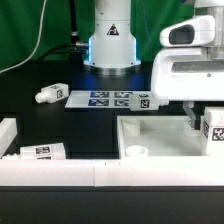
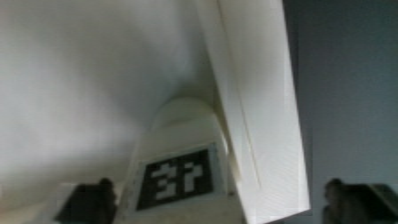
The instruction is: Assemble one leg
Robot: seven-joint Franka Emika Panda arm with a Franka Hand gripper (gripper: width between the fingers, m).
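Note:
My gripper [image 1: 205, 122] is at the exterior view's right, over the far right part of the large white tabletop [image 1: 150, 130]. It is closing on a white leg [image 1: 213, 128] with a black-and-white tag, upright just above the tabletop. In the wrist view the leg [image 2: 178, 165] points away between the two dark fingertips [image 2: 86, 200], with the tabletop's raised rim [image 2: 258, 90] running beside it. A second leg [image 1: 50, 95] lies on the black table at the left. A third leg [image 1: 40, 151] lies at the lower left.
The marker board [image 1: 110, 98] lies flat in front of the robot base [image 1: 110, 45]. A white bracket [image 1: 8, 130] stands at the left edge. A long white bar [image 1: 90, 178] runs along the front. A round hole [image 1: 137, 152] marks the tabletop's near corner.

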